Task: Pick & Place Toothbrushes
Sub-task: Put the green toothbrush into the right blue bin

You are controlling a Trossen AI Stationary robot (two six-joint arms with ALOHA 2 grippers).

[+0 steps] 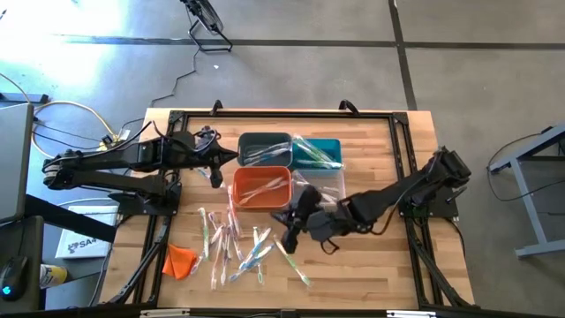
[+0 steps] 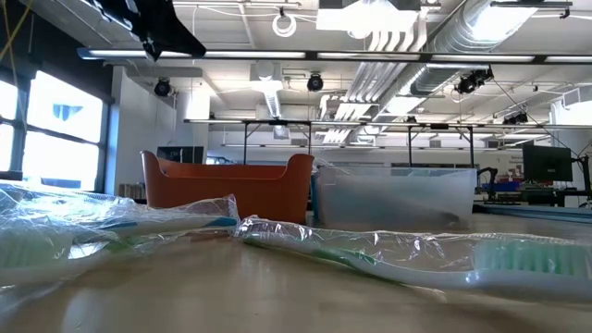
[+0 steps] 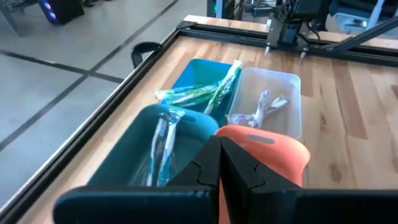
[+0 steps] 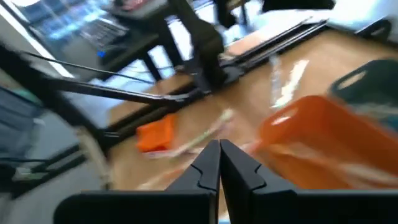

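Toothbrushes [image 2: 388,252] lie loose on the table [image 1: 380,265] near the orange bin [image 1: 261,185]. Right end effector [image 1: 290,231] hangs pinched tight beside them, holding nothing. Left end effector [image 1: 231,156] is pinched tight too.

Four bins [image 1: 264,150] sit clustered at the table's [image 1: 388,265] centre, each holding toothbrushes. More toothbrushes [image 1: 231,247] lie loose on the table in front of them.
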